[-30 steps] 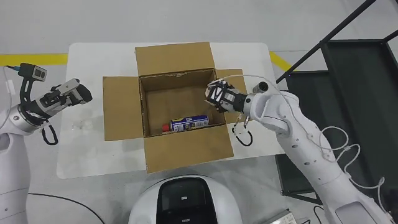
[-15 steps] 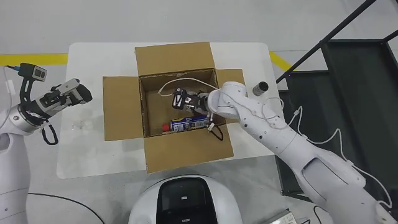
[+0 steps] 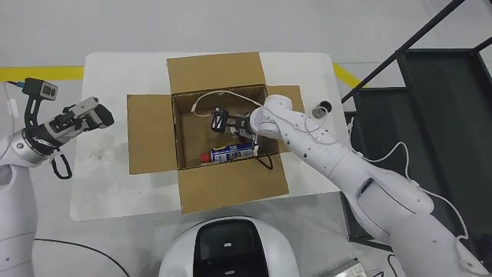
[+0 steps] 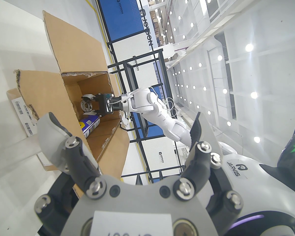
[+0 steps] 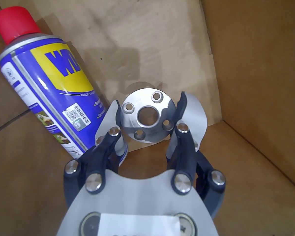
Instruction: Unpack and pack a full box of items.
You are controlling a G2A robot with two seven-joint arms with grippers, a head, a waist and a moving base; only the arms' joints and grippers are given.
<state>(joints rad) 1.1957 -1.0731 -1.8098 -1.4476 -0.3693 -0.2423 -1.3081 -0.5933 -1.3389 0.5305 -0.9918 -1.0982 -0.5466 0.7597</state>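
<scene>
- Inside the open cardboard box (image 3: 215, 69), a spray can (image 3: 233, 153) lies on its side against the wall nearest the robot. It has a red cap and a blue and yellow label with a small barcode patch; I leave the printed name unread.
- The right gripper (image 3: 237, 130) is down in the box, just beside the can. Its fingers (image 5: 113, 116) pinch a round metal flange (image 5: 147, 117) by the rim. The flange has a centre hole and four smaller holes around it, and it hangs above the box floor.
- The box stands mid-bench with all four flaps folded outward. White barcode stickers (image 4: 22, 109) sit on the outer side of the box.
- The left gripper (image 4: 123, 128) is spread wide with nothing between its fingers, over the left end of the bench (image 3: 115, 192), apart from the box.
- A small dark cylinder (image 3: 321, 108) stands on the bench just beyond the right flap.
- The bench is white. The floor is pale grey with a yellow line (image 3: 38, 72), and a dark metal rack (image 3: 430, 92) stands to the right.
</scene>
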